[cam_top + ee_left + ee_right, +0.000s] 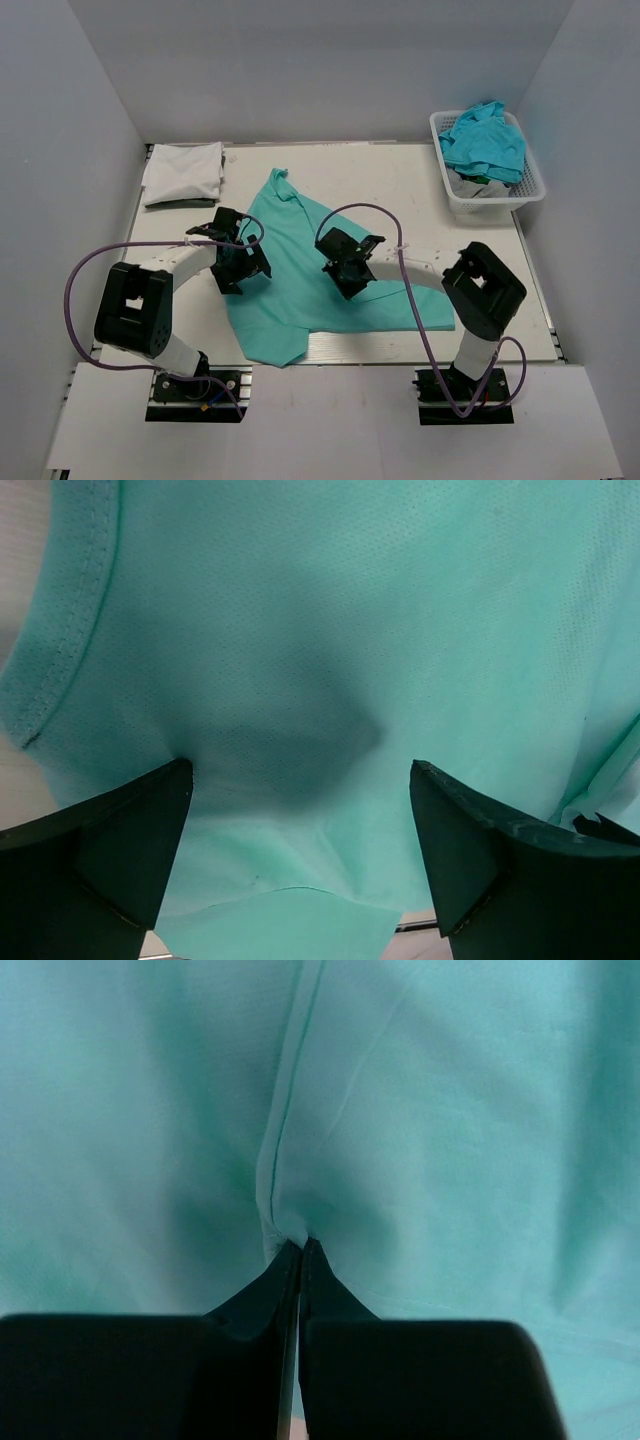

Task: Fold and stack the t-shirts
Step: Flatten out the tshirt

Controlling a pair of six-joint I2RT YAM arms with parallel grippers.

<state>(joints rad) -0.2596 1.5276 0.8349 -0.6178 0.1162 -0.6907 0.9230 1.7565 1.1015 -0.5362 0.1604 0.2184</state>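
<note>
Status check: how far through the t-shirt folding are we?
Done: a white t-shirt lies folded at the far left. In hand: the teal-green t-shirt is spread mid-table, right end effector pinching a fold, left end effector open over it. Left: turquoise t-shirts crumpled in the basket.

Both arms reach forward and inward, wrists bent down — the left gripper (300,770) holds its jaws wide apart, the right gripper (300,1247) pinches a fold of the teal-green t-shirt (450,1110).
</note>
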